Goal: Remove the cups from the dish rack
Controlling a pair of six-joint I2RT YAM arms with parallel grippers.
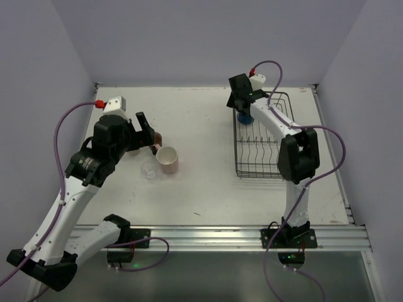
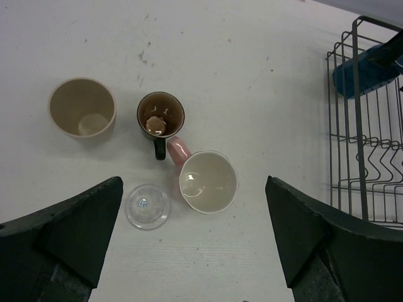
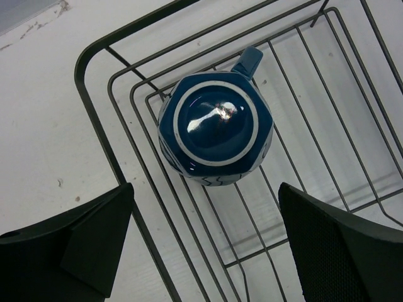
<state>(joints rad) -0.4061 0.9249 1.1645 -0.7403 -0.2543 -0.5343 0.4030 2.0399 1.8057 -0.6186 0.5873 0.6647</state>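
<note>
The dish rack (image 1: 261, 141) is a dark wire basket at the right. The blue mug (image 3: 215, 129) sits upside down in its far left corner, handle pointing away; it also shows in the top view (image 1: 244, 117). My right gripper (image 3: 204, 245) is open above it, jaws wide on either side, not touching; in the top view the right gripper (image 1: 242, 107) hovers over that corner. On the table left of the rack stand the cream-beige mug (image 2: 82, 107), dark brown mug (image 2: 160, 113), pale pink cup (image 2: 208, 182) and small clear glass (image 2: 147, 206). My left gripper (image 2: 195, 251) is open and empty above them.
The rack's left rim (image 3: 111, 161) runs close under my right gripper's left finger. In the top view the pink cup (image 1: 167, 159) and glass (image 1: 150, 170) sit by the left gripper (image 1: 148, 129). Walls enclose the table on three sides.
</note>
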